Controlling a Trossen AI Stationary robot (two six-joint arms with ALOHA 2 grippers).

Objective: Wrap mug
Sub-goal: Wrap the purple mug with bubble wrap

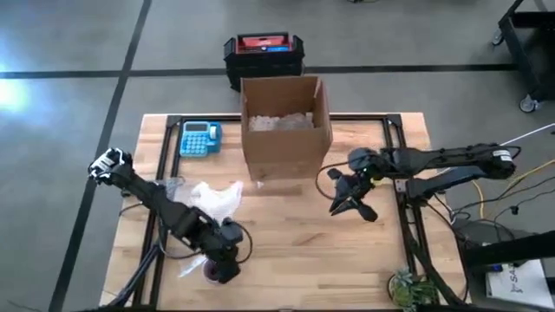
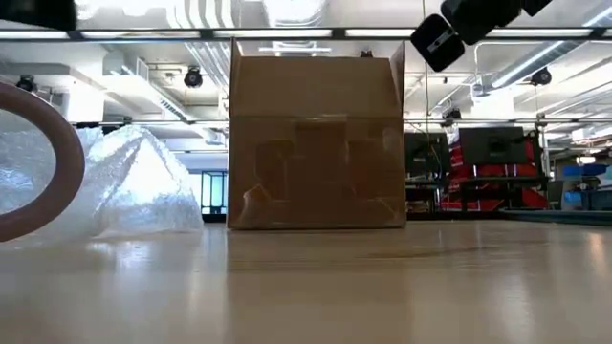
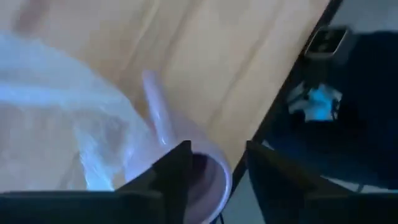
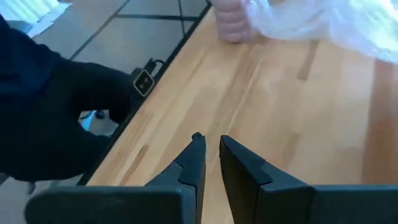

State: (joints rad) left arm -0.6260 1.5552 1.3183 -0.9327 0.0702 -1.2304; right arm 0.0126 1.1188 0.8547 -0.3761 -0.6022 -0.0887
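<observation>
A pink mug [image 1: 212, 274] lies near the table's front edge, left of centre, its looped handle facing the low camera. Clear bubble wrap [image 1: 215, 198] lies heaped just behind it, and a strip [image 3: 62, 99] reaches alongside the mug. My left gripper [image 3: 217, 146] is open, low over the mug's mouth: one finger stands before the opening and the other outside the rim [image 3: 222, 171]. My right gripper [image 4: 210, 140] hangs above bare wood right of centre [image 1: 351, 208], its fingers all but closed with nothing between them. My left gripper straddles the mug's rim wall [image 3: 222, 171], slanting down from the table's left. A gap shows on either side of the wall, and I cannot tell whether a finger touches it.
An open cardboard box [image 1: 286, 121] with packing inside stands at the middle back. A blue calculator [image 1: 199, 139] lies to its left. A black and red crate [image 1: 263, 52] sits beyond the table. Bare wood stretches between the two grippers.
</observation>
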